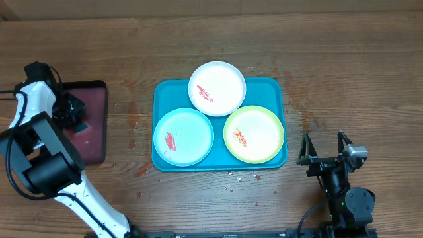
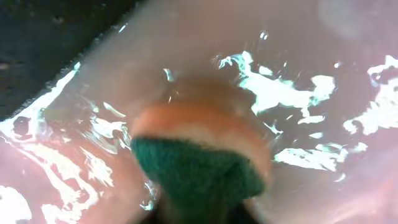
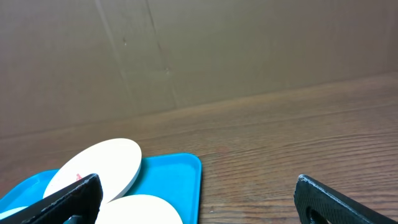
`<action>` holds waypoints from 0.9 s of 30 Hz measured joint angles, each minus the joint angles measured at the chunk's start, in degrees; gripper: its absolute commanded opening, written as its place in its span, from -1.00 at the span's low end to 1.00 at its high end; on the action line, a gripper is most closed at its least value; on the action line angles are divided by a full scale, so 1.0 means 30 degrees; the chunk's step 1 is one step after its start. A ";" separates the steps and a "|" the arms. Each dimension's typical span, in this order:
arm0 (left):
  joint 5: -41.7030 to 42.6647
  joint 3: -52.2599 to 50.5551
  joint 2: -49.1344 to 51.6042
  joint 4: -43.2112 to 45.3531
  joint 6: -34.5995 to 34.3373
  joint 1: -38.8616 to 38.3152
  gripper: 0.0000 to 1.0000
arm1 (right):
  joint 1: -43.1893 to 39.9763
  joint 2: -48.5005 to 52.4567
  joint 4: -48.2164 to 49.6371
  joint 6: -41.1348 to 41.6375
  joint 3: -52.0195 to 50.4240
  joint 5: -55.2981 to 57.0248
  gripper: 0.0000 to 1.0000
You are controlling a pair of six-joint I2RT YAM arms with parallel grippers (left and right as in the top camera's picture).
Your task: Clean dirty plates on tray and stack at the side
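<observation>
- Sitting mid-surface (image 1: 344, 59), the tray (image 1: 165, 92) holds all three plates, each smeared red or orange.
- White plate (image 1: 217, 88) at the tray's far edge, overlapping its rim; pale blue plate (image 1: 184, 136) in the near-left corner; yellow-green plate (image 1: 254, 134) in the near-right.
- Left tool (image 1: 73, 114) over the maroon tray (image 1: 92, 142) at the surface's left edge. Tray floor wet, sponge (image 2: 199, 155) in it; cannot tell if clenched.
- Right tool (image 1: 322, 142) by the near-right corner, released, empty.

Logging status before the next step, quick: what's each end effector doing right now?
Left end effector: appears closed on a sponge.
Right end effector: open, holding nothing.
</observation>
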 measured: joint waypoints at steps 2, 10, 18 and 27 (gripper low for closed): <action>-0.0109 0.0000 0.0000 0.0066 0.0087 0.0000 0.59 | 0.0000 0.0000 0.0000 0.0000 0.0000 0.0000 1.00; -0.0277 -0.0007 0.0000 0.1603 0.0036 0.0000 1.00 | 0.0000 0.0000 -0.0007 0.0015 0.0000 0.0000 1.00; -0.0532 -0.0007 0.0000 0.2215 0.0022 0.0000 -0.91 | 0.0000 0.0000 0.0000 0.0007 0.0000 0.0000 1.00; -0.0947 -0.0007 0.0007 0.0124 0.0051 0.0000 1.00 | 0.0000 0.0000 -0.0015 0.0000 0.0000 -0.0007 1.00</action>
